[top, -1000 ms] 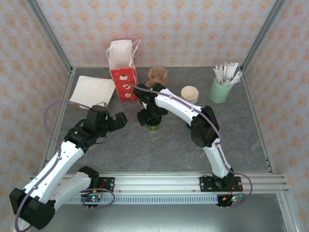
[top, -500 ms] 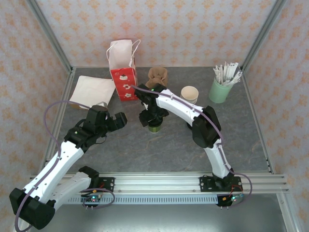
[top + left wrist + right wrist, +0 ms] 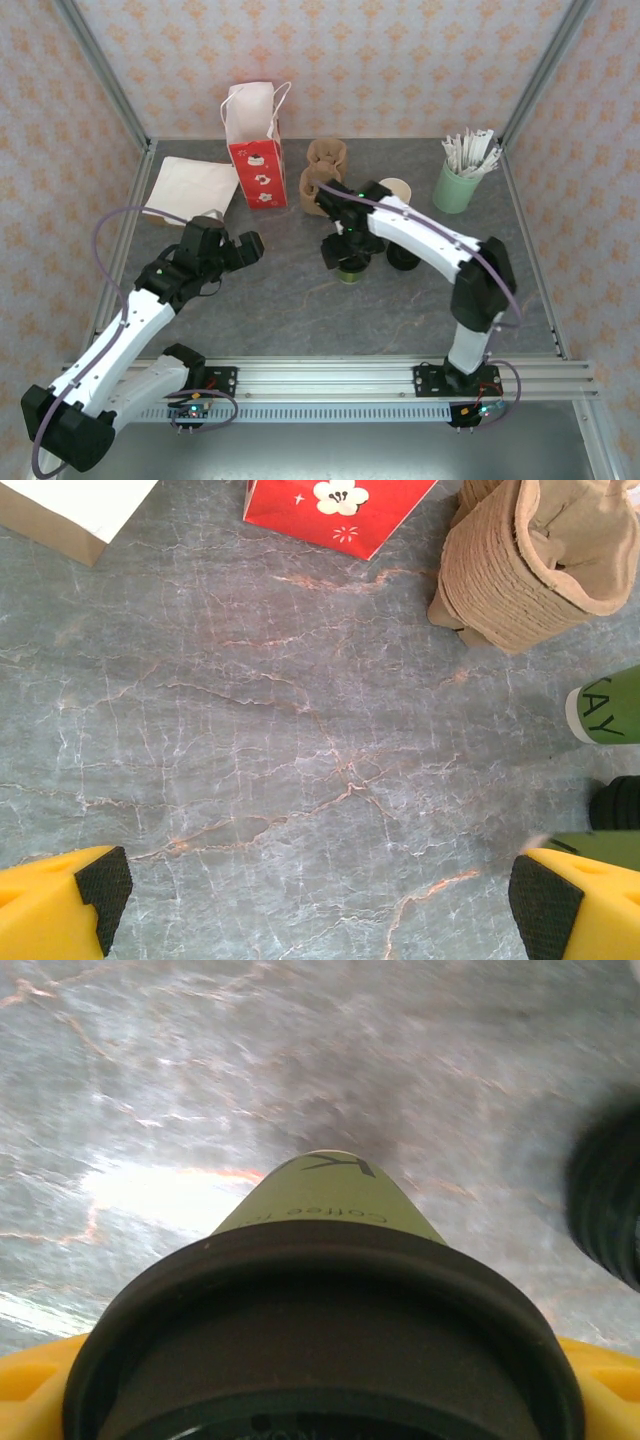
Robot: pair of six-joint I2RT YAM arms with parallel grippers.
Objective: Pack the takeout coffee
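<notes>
From above, a lidded green cup is seen clasped by the right gripper at the middle of the table. At the left wrist, the left gripper is held wide and empty. At the right wrist, the lid is flanked by yellow fingers.

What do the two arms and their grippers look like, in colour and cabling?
The left arm and right arm have white shells with black joints; a purple cable runs along each. The gripper fingers are yellow with black pads.
</notes>
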